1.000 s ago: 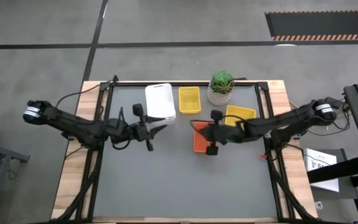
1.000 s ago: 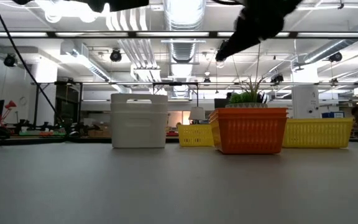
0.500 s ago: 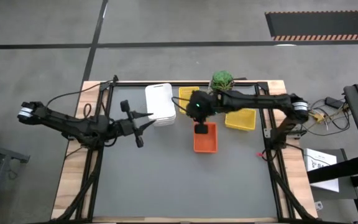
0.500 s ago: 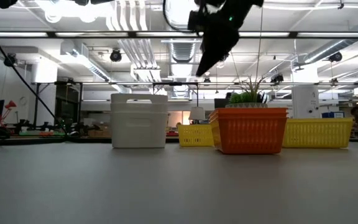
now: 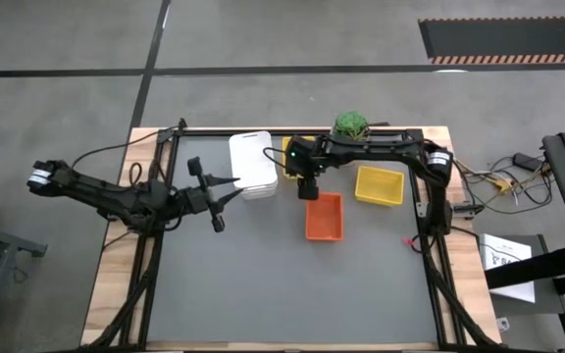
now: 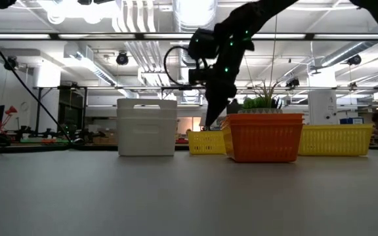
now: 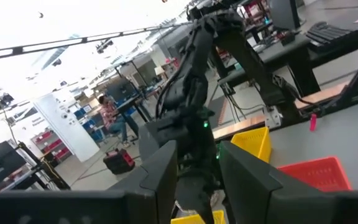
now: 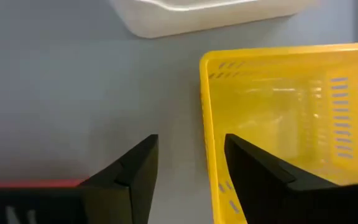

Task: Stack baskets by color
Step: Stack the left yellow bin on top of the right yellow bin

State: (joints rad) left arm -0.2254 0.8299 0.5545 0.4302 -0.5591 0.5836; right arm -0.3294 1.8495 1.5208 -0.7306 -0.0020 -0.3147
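Note:
A stack of white baskets (image 5: pixel 253 162) stands at the table's far side. Right of it is a yellow basket (image 8: pixel 291 124), its bottom on the table. My right gripper (image 8: pixel 191 174) hangs open just above this basket's near short wall (image 8: pixel 209 137), one finger on either side, touching nothing. Orange baskets (image 5: pixel 324 218) sit stacked nearer the middle. Another yellow basket (image 5: pixel 379 184) lies to their right. My left gripper (image 7: pixel 204 180) is open and empty, held level left of the white stack, pointing at the right arm.
A green plant in a pale pot (image 5: pixel 350 129) stands at the far edge, between the two yellow baskets. The right arm (image 5: pixel 381 147) runs along the far edge above it. The grey mat's near half (image 5: pixel 282 284) lies bare. A person sits in the room beyond.
My right gripper has swung from beside the orange stack toward the table's far edge and left, tipping downward and sinking to just above the yellow basket's near wall. My left gripper has drawn back a little toward the table's left edge. The baskets have kept still.

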